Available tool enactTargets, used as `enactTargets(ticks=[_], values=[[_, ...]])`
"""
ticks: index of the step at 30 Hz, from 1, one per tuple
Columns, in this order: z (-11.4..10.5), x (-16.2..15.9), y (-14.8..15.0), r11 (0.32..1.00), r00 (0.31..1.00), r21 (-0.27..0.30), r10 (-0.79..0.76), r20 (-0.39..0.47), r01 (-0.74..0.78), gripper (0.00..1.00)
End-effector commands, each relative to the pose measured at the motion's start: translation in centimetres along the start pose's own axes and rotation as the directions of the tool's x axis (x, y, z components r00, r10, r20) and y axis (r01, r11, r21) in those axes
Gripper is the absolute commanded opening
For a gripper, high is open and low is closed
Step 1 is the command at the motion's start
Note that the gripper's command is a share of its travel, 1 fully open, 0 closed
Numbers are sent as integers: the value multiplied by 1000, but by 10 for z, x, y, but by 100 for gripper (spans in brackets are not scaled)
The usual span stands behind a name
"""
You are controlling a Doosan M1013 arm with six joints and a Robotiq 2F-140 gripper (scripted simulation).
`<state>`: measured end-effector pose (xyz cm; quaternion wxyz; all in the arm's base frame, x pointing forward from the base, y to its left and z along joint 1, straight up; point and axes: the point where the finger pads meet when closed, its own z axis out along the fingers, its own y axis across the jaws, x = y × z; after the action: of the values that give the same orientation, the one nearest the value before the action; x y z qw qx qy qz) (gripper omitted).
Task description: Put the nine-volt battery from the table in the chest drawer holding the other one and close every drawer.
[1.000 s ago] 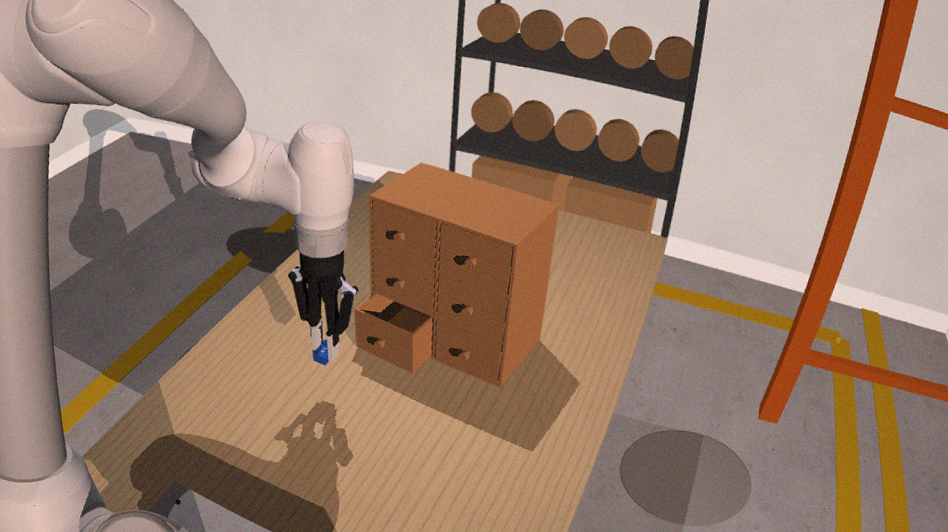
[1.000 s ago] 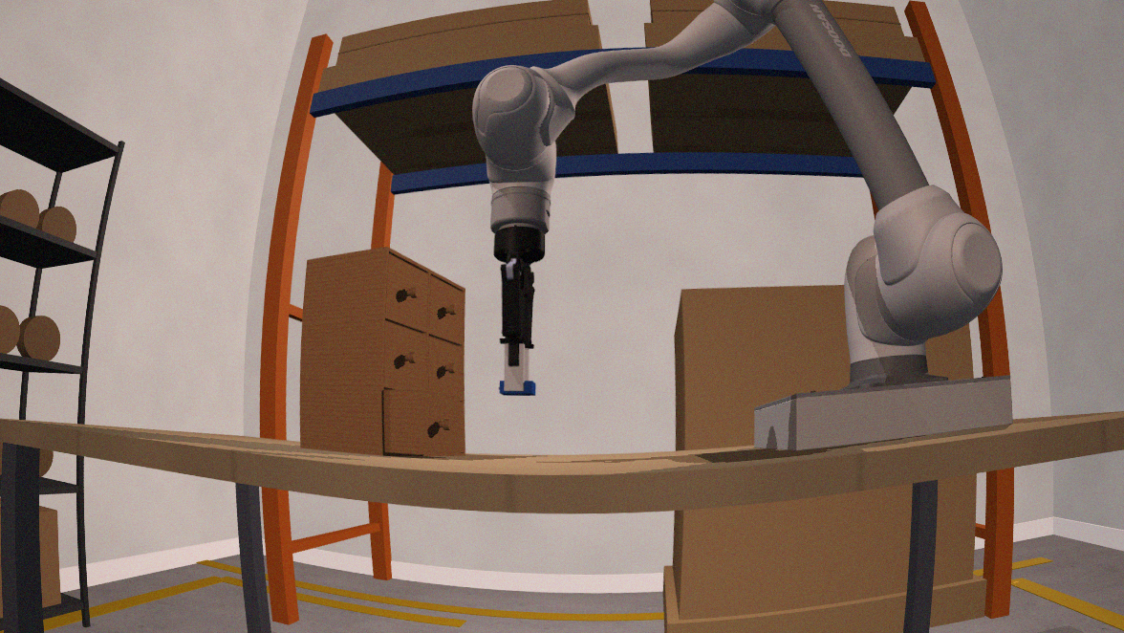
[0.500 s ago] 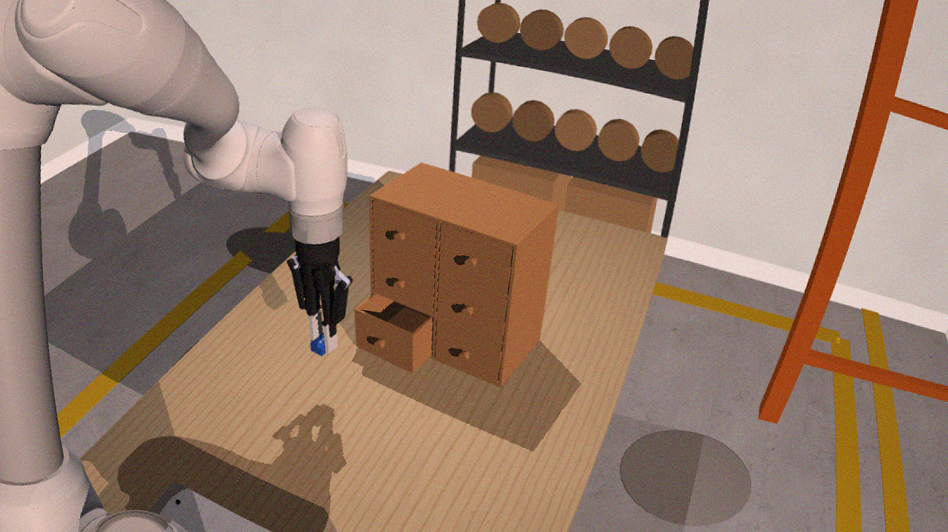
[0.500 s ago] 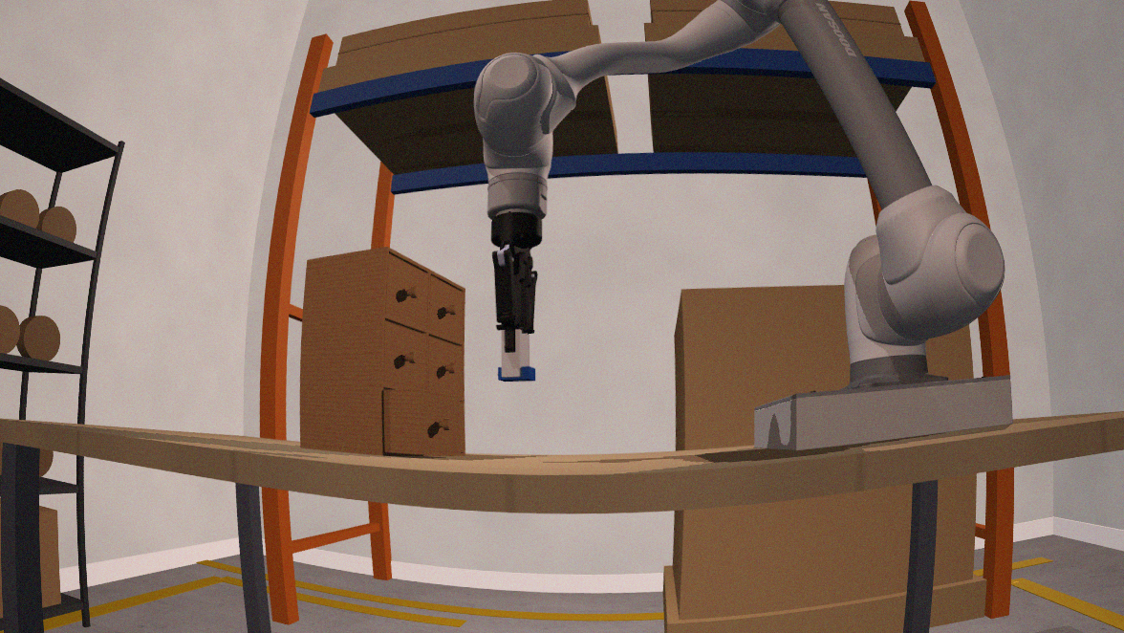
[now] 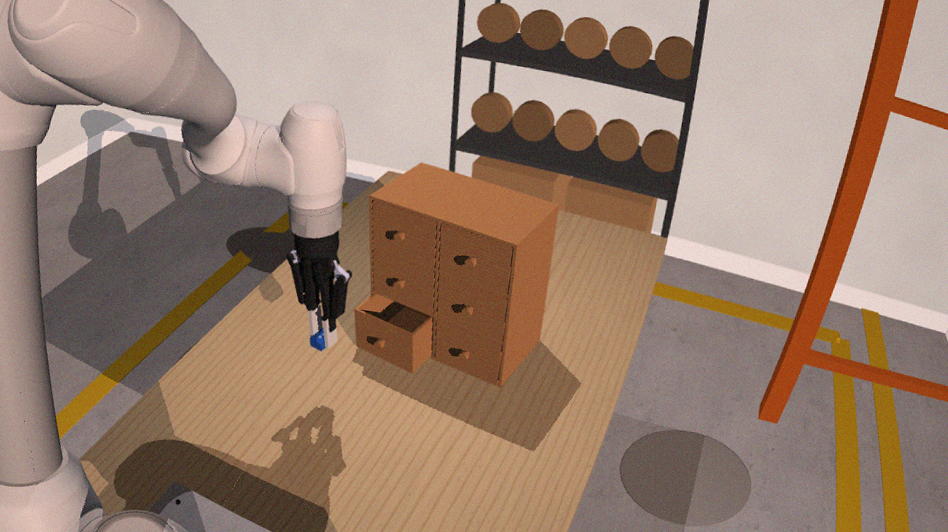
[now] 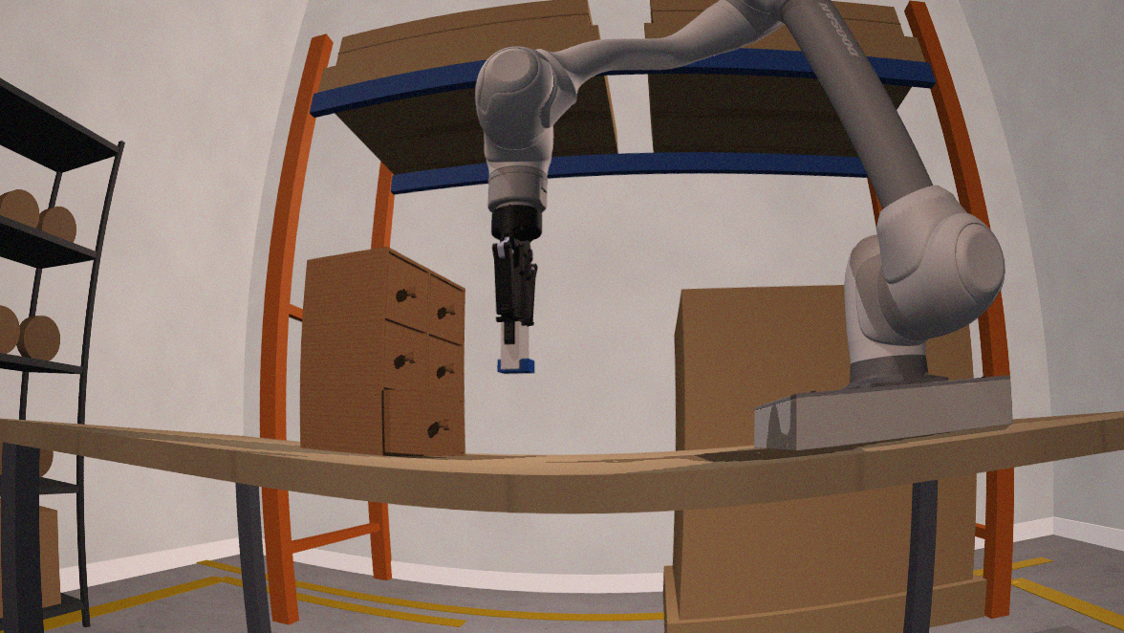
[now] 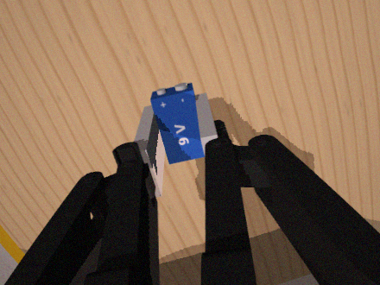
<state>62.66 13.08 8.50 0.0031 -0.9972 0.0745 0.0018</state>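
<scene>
1. the gripper [image 5: 321, 329] hangs from the arm with its fingers pointing down, clamped on the nine-volt battery [image 5: 318, 338]
2. in the wrist view the battery [image 7: 180, 125] shows a blue face marked "9 v", with its two terminals at the far end; the black fingers' grey pads press on its sides
3. in the exterior view the gripper [image 6: 515, 345] holds the battery [image 6: 515, 362] in the air, well above the table [image 6: 551, 479] and level with the middle row of drawers
4. the small chest [image 5: 470, 205] stands on the wooden table top with two columns of three drawers, each with a round knob
5. the bottom left drawer [image 5: 392, 331] is pulled partway out and open at the top; its inside is in shadow and i cannot tell what it holds
6. the other five drawers sit flush with the chest's front
7. from the top view the battery hangs just beside the open drawer, on its left, not over it
8. behind the chest a black shelf rack [image 5: 684, 127] holds rows of brown rolls
</scene>
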Motion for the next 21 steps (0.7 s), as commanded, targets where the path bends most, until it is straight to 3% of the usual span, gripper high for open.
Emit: enactTargets(ticks=[1,10,21], values=[[-1,0,1,1000,1000,-6,2,-16,-2,14],[0,-1,1,1000,997,-6,2,-76,-2,14],[2,-5,1,1000,966,-6,1,-260,-2,14]])
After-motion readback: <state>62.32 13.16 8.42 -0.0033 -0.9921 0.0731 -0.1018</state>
